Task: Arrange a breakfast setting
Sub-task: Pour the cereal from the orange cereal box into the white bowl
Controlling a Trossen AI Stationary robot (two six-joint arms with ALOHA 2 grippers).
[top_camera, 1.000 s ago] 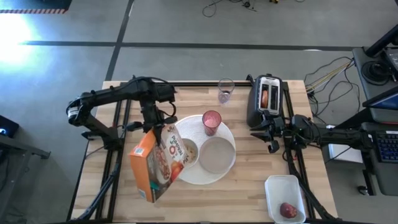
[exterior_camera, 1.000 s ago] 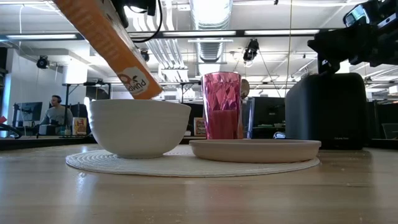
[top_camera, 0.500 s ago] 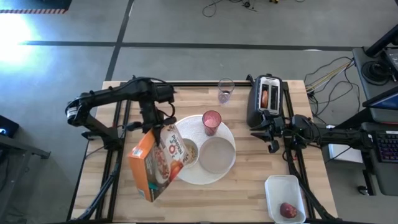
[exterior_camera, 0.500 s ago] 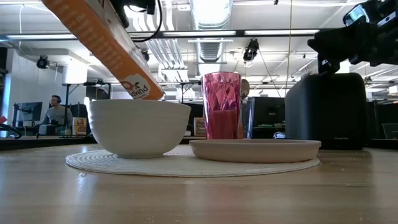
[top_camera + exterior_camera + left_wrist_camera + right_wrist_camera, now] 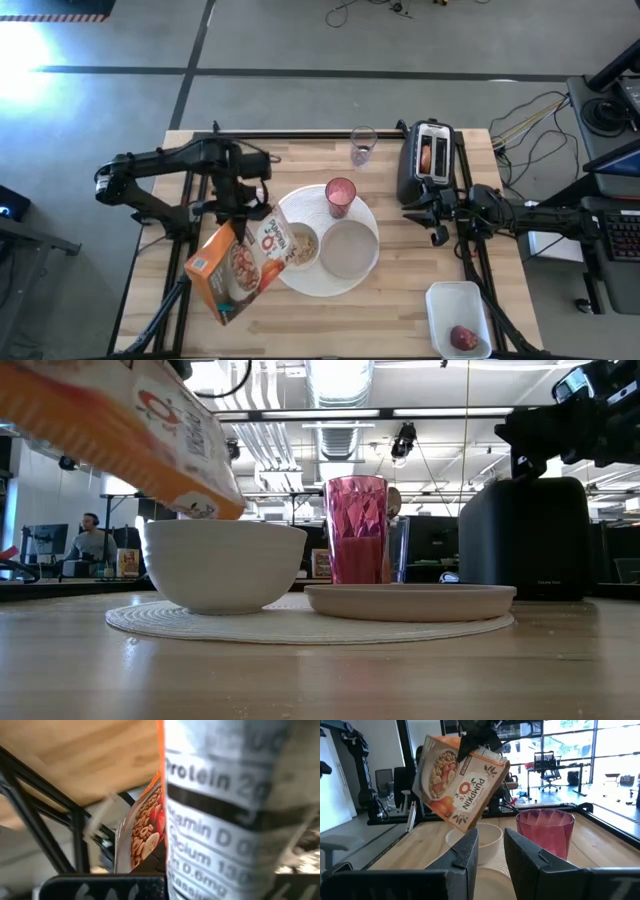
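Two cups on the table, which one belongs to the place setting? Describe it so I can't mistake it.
Start at the large round white placemat mid-table. On its far edge, beside the small white bowl and small grey plate, stands the faceted pink tumbler. The other cup is a clear glass off the placemat, by the black toaster.

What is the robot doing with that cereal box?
The left gripper holds an orange cereal box tipped over the small white bowl, and the bowl has cereal in it. The bowl sits on the large round white placemat with a small grey plate and a pink tumbler. The right gripper waits by the black toaster, its fingers a little apart and empty. A red apple lies in a white tray.
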